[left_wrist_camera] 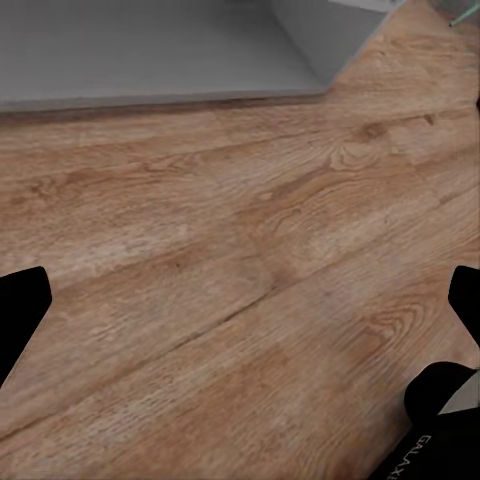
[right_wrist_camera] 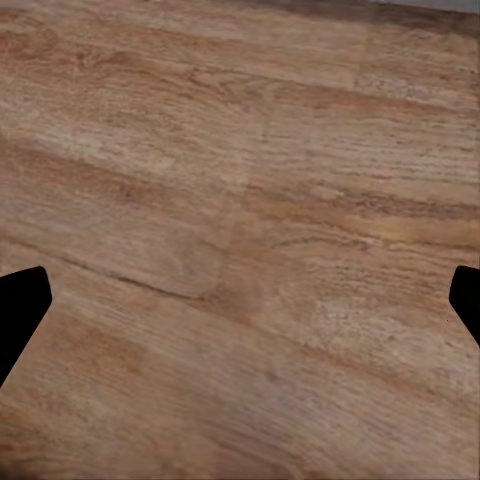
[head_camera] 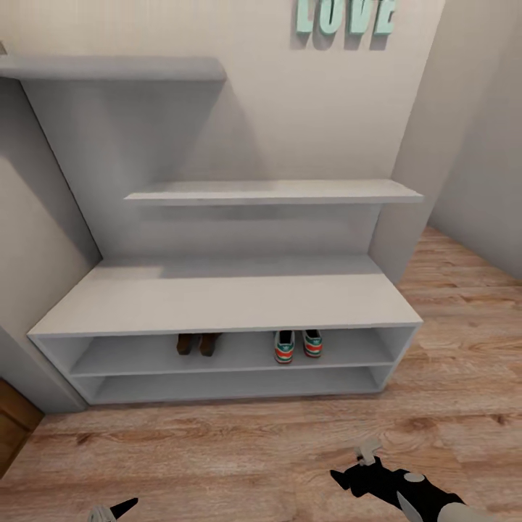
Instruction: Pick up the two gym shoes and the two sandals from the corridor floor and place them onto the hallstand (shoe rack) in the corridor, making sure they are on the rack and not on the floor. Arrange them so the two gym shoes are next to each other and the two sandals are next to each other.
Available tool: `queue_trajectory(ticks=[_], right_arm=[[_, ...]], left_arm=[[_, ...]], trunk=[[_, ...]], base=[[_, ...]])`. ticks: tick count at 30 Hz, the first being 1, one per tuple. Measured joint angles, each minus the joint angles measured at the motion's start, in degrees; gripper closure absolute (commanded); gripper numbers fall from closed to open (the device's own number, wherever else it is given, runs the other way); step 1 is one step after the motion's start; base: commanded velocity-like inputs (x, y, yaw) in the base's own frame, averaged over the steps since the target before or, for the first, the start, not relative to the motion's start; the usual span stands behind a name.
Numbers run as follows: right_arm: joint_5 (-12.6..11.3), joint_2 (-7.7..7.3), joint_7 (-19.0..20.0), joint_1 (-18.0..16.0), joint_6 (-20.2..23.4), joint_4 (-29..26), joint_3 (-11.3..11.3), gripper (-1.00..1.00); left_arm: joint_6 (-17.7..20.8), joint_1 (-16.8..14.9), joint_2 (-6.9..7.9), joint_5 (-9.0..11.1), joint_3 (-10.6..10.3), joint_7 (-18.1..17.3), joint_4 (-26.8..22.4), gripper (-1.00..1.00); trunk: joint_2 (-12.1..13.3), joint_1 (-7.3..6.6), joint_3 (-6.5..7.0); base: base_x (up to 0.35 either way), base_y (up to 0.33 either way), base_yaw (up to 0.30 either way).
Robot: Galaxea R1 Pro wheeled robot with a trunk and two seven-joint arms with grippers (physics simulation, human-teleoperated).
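We count two gym shoes [head_camera: 298,346], side by side on the upper shelf of one hallstand [head_camera: 225,304]. Two sandals [head_camera: 197,343] stand on that same shelf. The hallstand has two open shelf levels under its flat top. Above it we count two wall shelves [head_camera: 272,192]. One "LOVE" sign [head_camera: 345,16] hangs on the wall.
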Motion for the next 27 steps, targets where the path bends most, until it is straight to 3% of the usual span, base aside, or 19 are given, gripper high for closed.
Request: queue_trajectory(ticks=[5,12,14,21,22,27], right_arm=[[-0.05,-1.12,1.94,3.17,-0.31,0.38,0.11,-1.0],[-0.15,-1.26,2.55,6.55,-0.72,0.46,0.03,-1.0],[-0.15,-0.93,2.63,8.33,-3.14,0.47,0.08,-1.0],[-0.06,0.27,2.35,9.69,-7.01,0.49,0.07,-1.0],[0.64,2.62,2.21,10.76,-8.28,1.14,0.44,-1.0],[0.54,3.26,2.14,11.33,-8.32,1.41,0.14,-1.0]], left_arm=[[-0.04,0.01,-0.06,0.09,0.0,2.83,0.7,-1.0],[0.0,0.0,-0.25,0.15,0.07,4.01,1.15,-1.0],[0.01,0.0,-0.34,0.16,0.1,4.63,1.23,-1.0],[-0.08,0.02,-0.54,0.12,0.11,8.1,1.32,-1.0],[-0.32,0.01,-0.9,0.09,0.07,12.66,2.31,-1.0],[-0.31,0.0,-1.38,0.14,0.13,13.35,2.53,-1.0]], trunk=[[2.01,-1.1,0.89],[4.81,-2.64,2.15],[5.62,-3.08,2.51],[8.42,-4.61,3.77],[8.82,-4.83,3.94],[10.83,-5.93,4.85]], base=[[0.0,0.0,0.0],[0.0,0.0,0.0],[0.0,0.0,0.0],[0.0,0.0,0.0],[0.0,0.0,0.0],[0.0,0.0,0.0]])
